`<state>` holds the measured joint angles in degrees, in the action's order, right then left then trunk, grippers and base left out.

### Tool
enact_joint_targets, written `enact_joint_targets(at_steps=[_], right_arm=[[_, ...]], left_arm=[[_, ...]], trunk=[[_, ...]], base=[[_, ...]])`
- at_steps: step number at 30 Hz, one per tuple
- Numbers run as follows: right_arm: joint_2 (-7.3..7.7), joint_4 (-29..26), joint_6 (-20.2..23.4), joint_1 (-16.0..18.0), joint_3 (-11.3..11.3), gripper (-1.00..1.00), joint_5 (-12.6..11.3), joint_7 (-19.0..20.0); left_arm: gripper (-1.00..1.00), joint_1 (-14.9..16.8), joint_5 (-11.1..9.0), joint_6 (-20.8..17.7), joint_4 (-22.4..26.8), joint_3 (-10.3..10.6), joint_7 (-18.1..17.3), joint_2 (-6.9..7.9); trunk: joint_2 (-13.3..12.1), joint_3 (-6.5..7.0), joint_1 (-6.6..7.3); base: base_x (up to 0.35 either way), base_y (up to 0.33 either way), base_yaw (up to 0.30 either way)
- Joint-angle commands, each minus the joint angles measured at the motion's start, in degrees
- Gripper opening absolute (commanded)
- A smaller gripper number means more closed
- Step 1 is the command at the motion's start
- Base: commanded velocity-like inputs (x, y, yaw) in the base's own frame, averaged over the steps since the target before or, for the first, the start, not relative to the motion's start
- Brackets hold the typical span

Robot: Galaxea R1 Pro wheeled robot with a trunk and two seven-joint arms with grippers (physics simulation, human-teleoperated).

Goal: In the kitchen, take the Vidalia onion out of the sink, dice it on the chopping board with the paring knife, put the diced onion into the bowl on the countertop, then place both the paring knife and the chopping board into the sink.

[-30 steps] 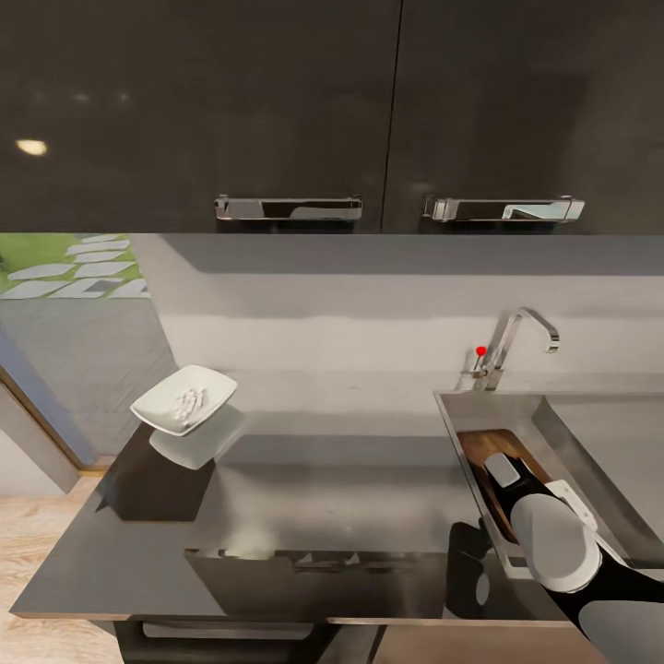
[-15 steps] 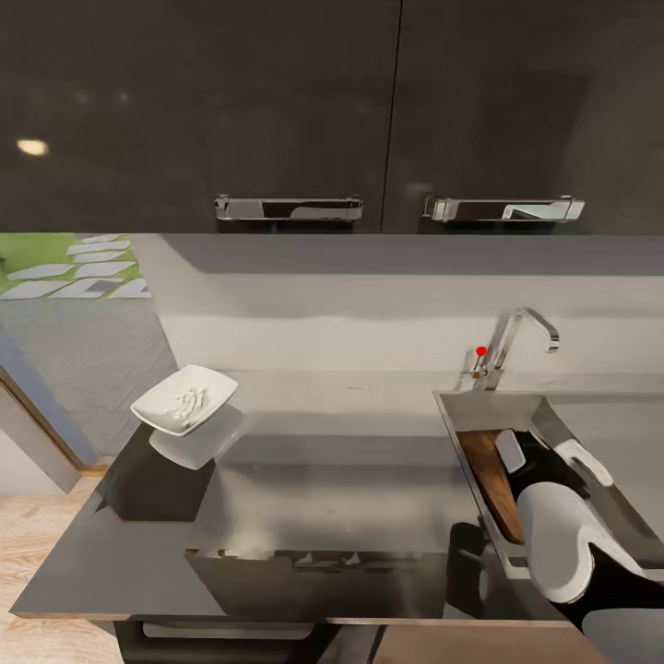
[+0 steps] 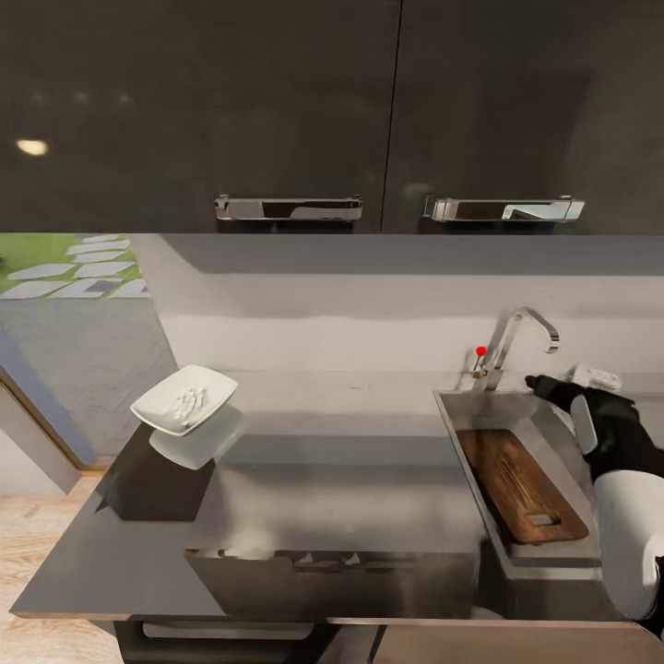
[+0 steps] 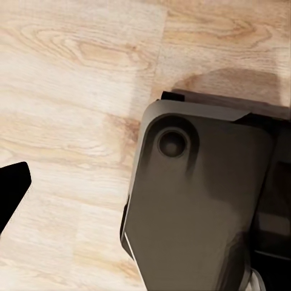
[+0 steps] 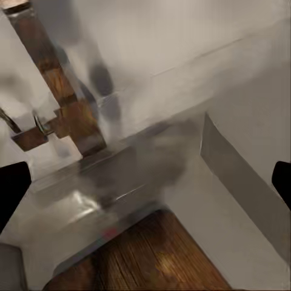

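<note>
Head view, chopping board [image 3: 519, 487]: brown wood, lying inside the sink [image 3: 553, 420] against its left wall, handle slot toward the robot.
Head view, right gripper [image 3: 563, 380]: raised above the back of the sink, just right of the tap [image 3: 516, 339]; dark fingers apart, nothing between them.
Head view, bowl [image 3: 183, 398]: white, at the far left of the countertop [image 3: 350, 480], well apart from the sink; small white onion pieces [image 3: 190, 400] inside.
Head view, surroundings: glossy black upper cabinets [image 3: 277, 111] with chrome handles; pale wood floor [image 3: 37, 544] at lower left.
Left wrist view, left gripper: one dark fingertip [image 4: 11, 191] at the picture's edge; whether it is wide or narrow cannot be told.
Left wrist view, background: pale plank floor [image 4: 73, 91] and a dark grey part of the robot [image 4: 200, 206].
Right wrist view, right gripper [image 5: 145, 182]: dark fingertips at opposite edges, wide apart, empty.
Right wrist view, task things: the chopping board [image 5: 157, 260] lies below, in the steel sink [image 5: 242, 157].
</note>
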<state>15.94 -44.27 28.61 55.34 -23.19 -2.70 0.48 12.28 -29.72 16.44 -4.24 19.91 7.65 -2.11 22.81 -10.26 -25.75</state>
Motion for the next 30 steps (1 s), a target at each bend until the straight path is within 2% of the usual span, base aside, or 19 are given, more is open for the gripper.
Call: enact_joint_targets(at_steps=[1,3,6,7,9,11,14,30], right_arm=[[0.91,-0.09,0.39,0.03,0.00,1.00,1.79,3.55],[1.77,-0.11,0.50,0.03,0.09,1.00,7.83,9.99],[2.13,-0.12,0.53,0.03,0.11,1.00,18.31,20.84],[2.17,-0.12,0.51,0.03,0.08,1.00,21.02,24.82],[2.26,-0.14,0.49,0.03,0.02,1.00,24.19,31.91],[2.31,-0.13,0.49,0.04,-0.05,1.00,25.51,35.68],[2.33,-0.13,0.48,0.04,-0.03,1.00,26.23,37.63],[2.17,-0.13,0.48,0.03,0.07,1.00,26.43,38.37]], left_arm=[[1.00,0.11,-0.25,0.40,-0.24,0.48,0.09,-0.04],[1.00,0.11,-0.25,0.47,-0.24,0.48,0.09,-0.02],[1.00,0.11,-0.25,0.51,-0.24,0.48,0.08,0.13],[1.00,0.11,-0.25,0.51,-0.24,0.48,0.08,0.17],[1.00,0.11,-0.25,0.52,-0.24,0.48,0.08,0.22],[1.00,0.11,-0.25,0.52,-0.24,0.48,0.08,0.25],[1.00,0.11,-0.25,0.52,-0.24,0.48,0.08,0.26],[1.00,0.11,-0.25,0.49,-0.24,0.48,0.08,0.26]], trunk=[[0.11,-0.12,-0.04],[0.11,-0.12,-0.04],[0.11,-0.12,-0.04],[0.11,-0.12,-0.04],[0.11,-0.12,-0.04],[0.11,-0.12,-0.04],[0.11,-0.12,-0.04],[0.11,-0.12,-0.04]], base=[[0.000,0.000,0.000],[0.000,0.000,0.000],[0.000,0.000,0.000],[0.000,0.000,0.000],[0.000,0.000,0.000],[-0.003,0.000,0.000],[-0.139,0.000,0.000],[-0.322,0.000,0.000]])
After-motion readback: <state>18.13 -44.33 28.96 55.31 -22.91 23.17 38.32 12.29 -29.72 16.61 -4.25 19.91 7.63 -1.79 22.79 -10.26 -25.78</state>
